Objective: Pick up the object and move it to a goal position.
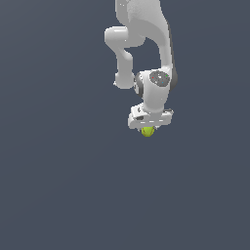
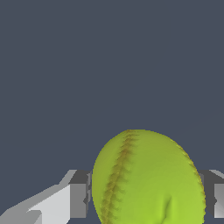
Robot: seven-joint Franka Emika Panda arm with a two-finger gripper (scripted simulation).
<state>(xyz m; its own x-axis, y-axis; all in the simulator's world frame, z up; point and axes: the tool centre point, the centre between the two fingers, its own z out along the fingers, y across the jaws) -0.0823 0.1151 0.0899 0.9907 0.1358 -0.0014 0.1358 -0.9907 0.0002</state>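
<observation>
One ball (image 2: pixel 148 179), yellow-green with thin reddish seams, sits squeezed between my two fingers (image 2: pixel 78 199), and my gripper (image 1: pixel 148 128) is closed on it. In the wrist view a grey pad presses each flank of the ball, one finger on either side, with a curved seam running down the face nearest one pad and another seam along the opposite edge. From the exterior view only the lower part of the ball peeks out directly beneath my white hand, narrower than the hand itself. My arm (image 1: pixel 146 44) bends down from above to the wrist. Around and beyond the ball I see only a plain dark grey-blue surface (image 1: pixel 58 185).
</observation>
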